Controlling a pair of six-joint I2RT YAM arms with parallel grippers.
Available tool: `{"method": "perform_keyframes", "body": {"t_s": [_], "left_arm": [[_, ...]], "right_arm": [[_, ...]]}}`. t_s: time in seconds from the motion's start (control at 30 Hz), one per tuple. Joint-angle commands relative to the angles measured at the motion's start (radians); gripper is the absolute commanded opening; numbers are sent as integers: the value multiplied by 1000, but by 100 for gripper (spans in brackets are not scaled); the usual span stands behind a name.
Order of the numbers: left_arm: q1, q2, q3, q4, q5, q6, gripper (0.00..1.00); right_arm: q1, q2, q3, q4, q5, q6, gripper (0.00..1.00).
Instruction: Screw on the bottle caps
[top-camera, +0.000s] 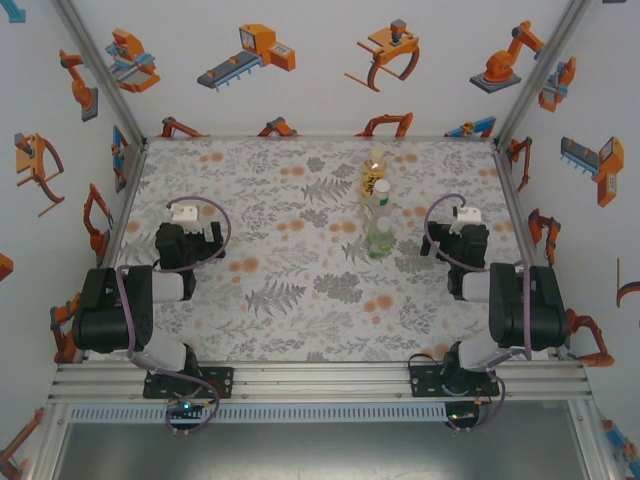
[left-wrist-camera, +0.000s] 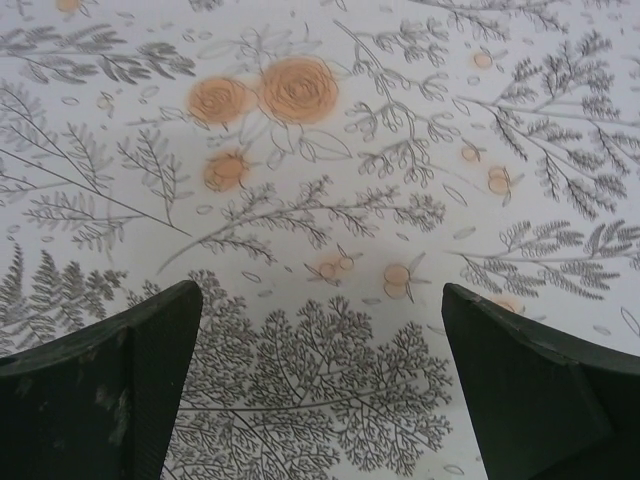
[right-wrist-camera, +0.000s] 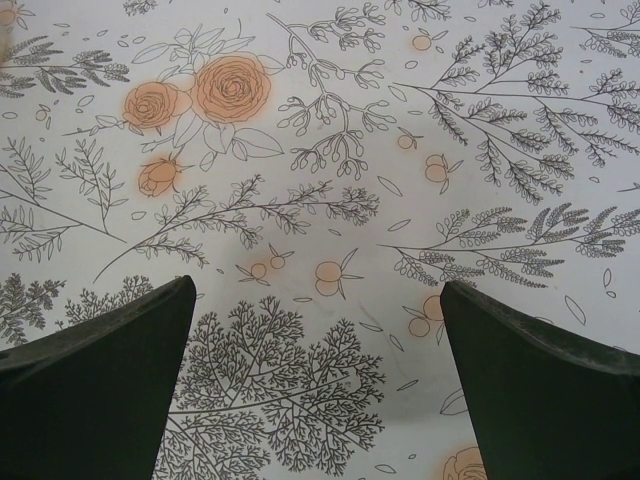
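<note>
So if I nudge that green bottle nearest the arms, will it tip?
Probably light: the green bottle looks small and made of clear plastic. Likely slippery for the same reason. A nudge away from the arms could knock it into the white-labelled bottle close behind it.

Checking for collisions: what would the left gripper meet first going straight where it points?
Probably just the flowered tablecloth; the open left gripper faces bare cloth, with the bottles off to its right. Depth is hard to judge.
</note>
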Motion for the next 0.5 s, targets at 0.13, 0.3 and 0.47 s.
{"method": "perform_keyframes", "body": {"t_s": [0.13, 0.3, 0.47], "left_arm": [[5, 0, 23, -1, -14, -32, 97], [4, -2, 25, -10, -23, -34, 97], [5, -1, 27, -12, -19, -35, 97]], "right_arm": [[-6, 1, 18, 39, 13, 7, 99], [-3, 1, 20, 39, 9, 3, 99], [-4, -1, 19, 36, 11, 3, 99]]}}
